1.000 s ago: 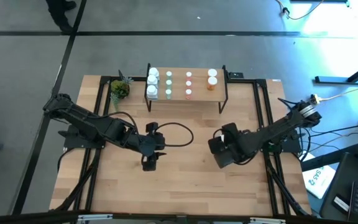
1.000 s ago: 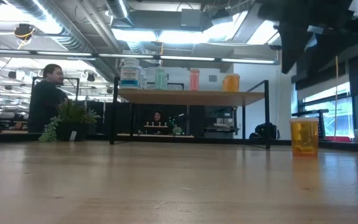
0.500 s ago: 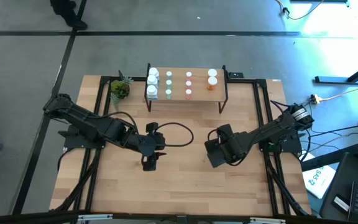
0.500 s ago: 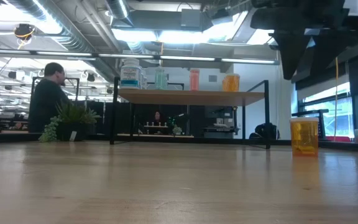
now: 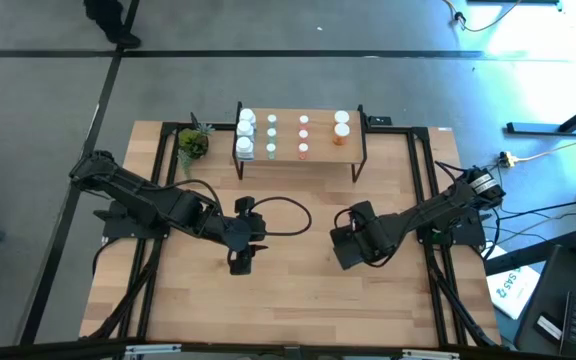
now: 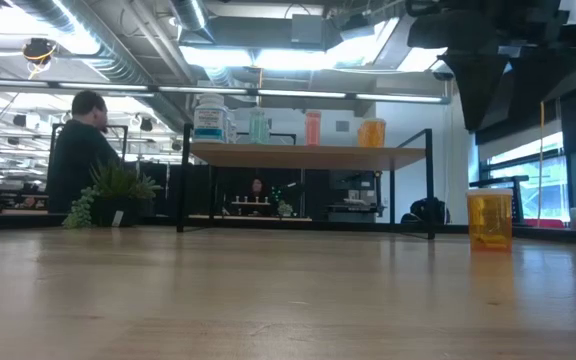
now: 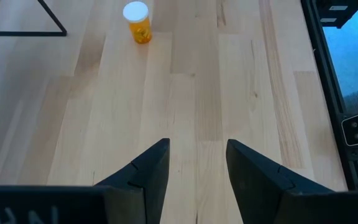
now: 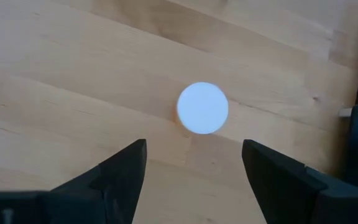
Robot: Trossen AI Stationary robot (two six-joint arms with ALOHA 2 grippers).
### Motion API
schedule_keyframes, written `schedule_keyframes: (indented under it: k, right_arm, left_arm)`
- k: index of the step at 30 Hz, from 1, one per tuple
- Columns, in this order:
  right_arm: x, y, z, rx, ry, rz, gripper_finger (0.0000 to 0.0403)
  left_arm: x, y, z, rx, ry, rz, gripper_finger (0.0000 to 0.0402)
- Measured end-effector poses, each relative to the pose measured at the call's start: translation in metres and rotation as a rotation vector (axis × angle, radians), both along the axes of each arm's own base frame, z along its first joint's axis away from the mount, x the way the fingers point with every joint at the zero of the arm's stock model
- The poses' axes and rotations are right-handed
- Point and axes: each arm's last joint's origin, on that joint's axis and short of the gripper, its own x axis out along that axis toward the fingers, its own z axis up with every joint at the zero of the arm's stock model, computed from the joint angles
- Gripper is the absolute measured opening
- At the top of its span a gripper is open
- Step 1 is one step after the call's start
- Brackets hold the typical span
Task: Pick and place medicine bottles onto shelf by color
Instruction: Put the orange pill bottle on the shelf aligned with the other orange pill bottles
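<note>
Right gripper [image 8: 194, 165] above an orange bottle [image 8: 202, 108].
Fingers spread apart, bottle ahead between them, untouched; left gripper [image 7: 197, 165] likewise parted, empty.

One orange bottle [image 6: 489, 219] with a white cap is standing upright on the bare wooden table, well apart from the shelf [image 5: 299, 157]. The shelf is a low light-wood plank on thin black legs at the far side of the table. On it the bottles sit upright in color columns: white [image 5: 245, 134], pale green [image 5: 272, 136], pink-red [image 5: 304, 136], then orange [image 5: 341, 128].
</note>
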Motion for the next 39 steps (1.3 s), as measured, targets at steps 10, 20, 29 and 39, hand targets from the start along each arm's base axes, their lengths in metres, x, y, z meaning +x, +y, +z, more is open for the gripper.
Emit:
schedule_keyframes:
  k: [10, 20, 29, 39]
  right_arm:
    - [0.007, 0.001, -0.013, 0.019, 0.059, 0.01, 0.0267]
    - [0.012, -0.001, -0.014, 0.058, 0.036, 0.01, 0.0267]
    - [0.012, -0.001, -0.014, 0.061, 0.036, 0.006, 0.0267]
    - [0.015, -0.01, -0.014, 0.074, 0.048, -0.018, 0.0271]
  left_arm:
    - [0.0, 0.0, 0.0, 0.0, 0.0, 0.0, 0.0151]
    - [0.0, 0.0, 0.0, 0.0, 0.0, -0.001, 0.0151]
    - [0.0, 0.0, 0.0, 0.0, 0.0, 0.0, 0.0151]
    - [0.0, 0.0, 0.0, 0.0, 0.0, 0.0, 0.0151]
